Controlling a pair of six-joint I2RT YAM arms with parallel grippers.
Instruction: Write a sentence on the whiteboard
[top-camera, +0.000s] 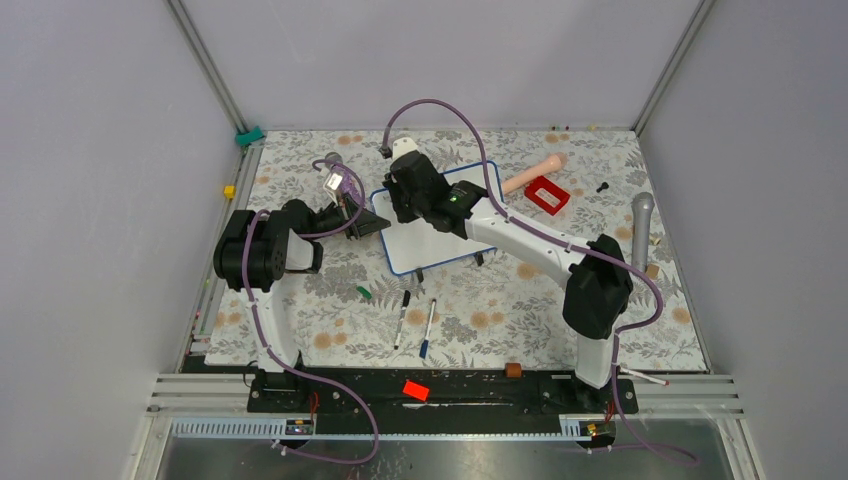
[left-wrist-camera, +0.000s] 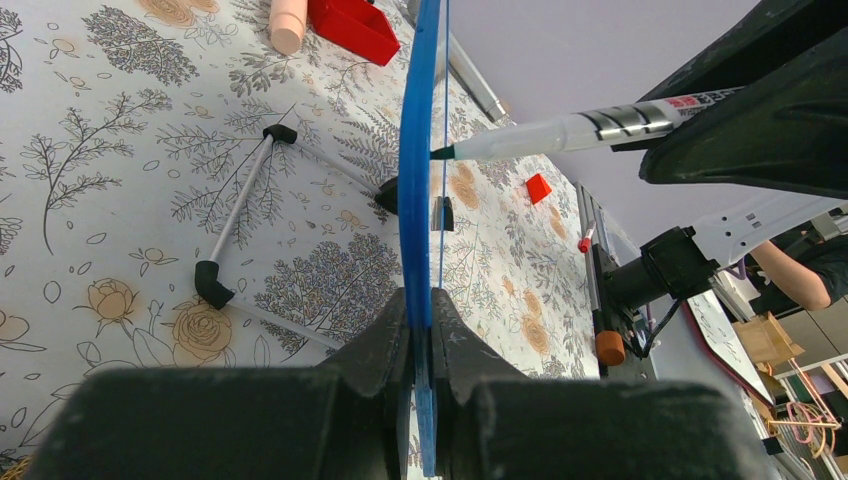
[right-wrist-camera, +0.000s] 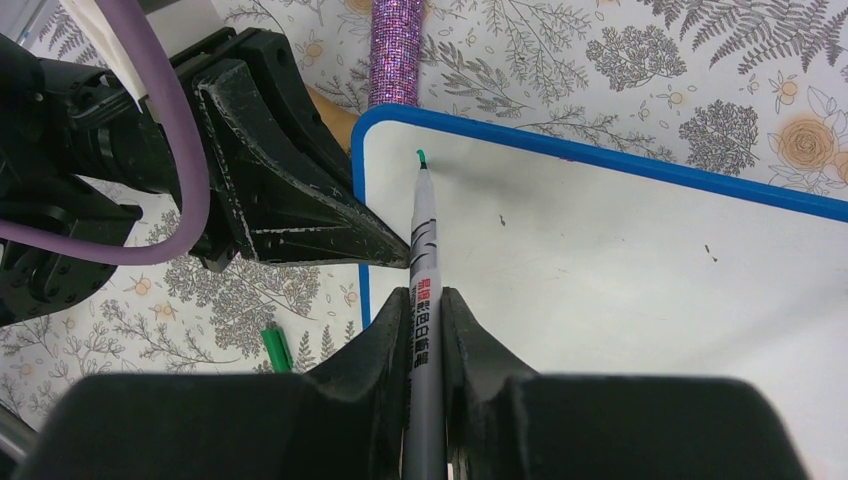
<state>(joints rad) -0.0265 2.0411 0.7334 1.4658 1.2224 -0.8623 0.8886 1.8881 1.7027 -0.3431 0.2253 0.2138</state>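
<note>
- Clamping the whiteboard (left-wrist-camera: 418, 150) by its rim, the left gripper (left-wrist-camera: 422, 305) is closed tight.
- Right gripper (right-wrist-camera: 425, 300) pinches a green marker (right-wrist-camera: 424, 225), tip at the whiteboard's corner.
- Pressing hard could twist the whiteboard loose.

Plain grey walls (top-camera: 440, 50); aluminium frame posts (top-camera: 205, 60); floral table cover (top-camera: 520, 312); soft even light.

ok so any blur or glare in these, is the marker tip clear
Top external: even light, soft shadows, the whiteboard partly hidden by the right arm. Left wrist: the left gripper, close to the lens, looks soft, while the marker tip is sharp. Right wrist: the right gripper is soft, the tip crisp, no glare on the board.
</note>
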